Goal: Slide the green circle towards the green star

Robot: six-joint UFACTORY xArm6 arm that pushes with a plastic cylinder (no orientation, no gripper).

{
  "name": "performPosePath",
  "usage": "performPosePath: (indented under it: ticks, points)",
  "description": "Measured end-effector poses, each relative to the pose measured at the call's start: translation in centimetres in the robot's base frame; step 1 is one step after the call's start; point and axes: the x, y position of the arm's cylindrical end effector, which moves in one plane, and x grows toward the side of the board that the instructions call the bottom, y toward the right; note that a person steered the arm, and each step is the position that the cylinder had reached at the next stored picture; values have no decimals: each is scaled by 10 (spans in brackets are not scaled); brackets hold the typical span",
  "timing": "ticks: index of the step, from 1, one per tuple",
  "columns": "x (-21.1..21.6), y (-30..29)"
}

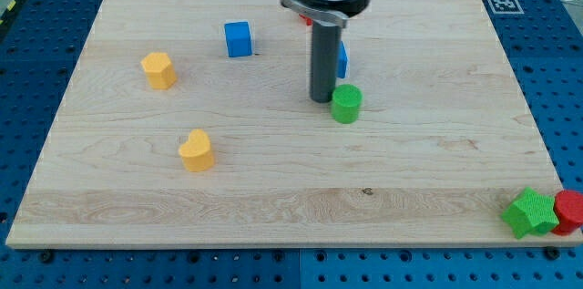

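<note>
The green circle [346,104] is a short green cylinder near the middle of the wooden board [273,189]. The green star [530,213] lies at the board's bottom right corner. My tip [321,98] is the lower end of the dark rod, standing just to the left of the green circle, touching or almost touching its upper left side. The rod hangs from the arm's head at the view's top.
A red block [570,211] sits right of the green star. A blue cube [238,39] is at upper left, another blue block [342,59] partly hidden behind the rod. A yellow hexagon-like block [158,69] and a yellow heart [196,150] lie left.
</note>
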Motion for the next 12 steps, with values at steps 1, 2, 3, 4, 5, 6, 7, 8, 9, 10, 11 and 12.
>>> performPosePath:
  ticks: [1, 2, 3, 4, 5, 6, 7, 8, 9, 10, 11, 12]
  points:
    - [1, 27]
    - [11, 42]
    - [31, 44]
    - [54, 47]
    - [80, 60]
    - [92, 78]
    - [92, 90]
    - [92, 111]
    - [92, 139]
    - [102, 155]
    - [117, 162]
    - [130, 162]
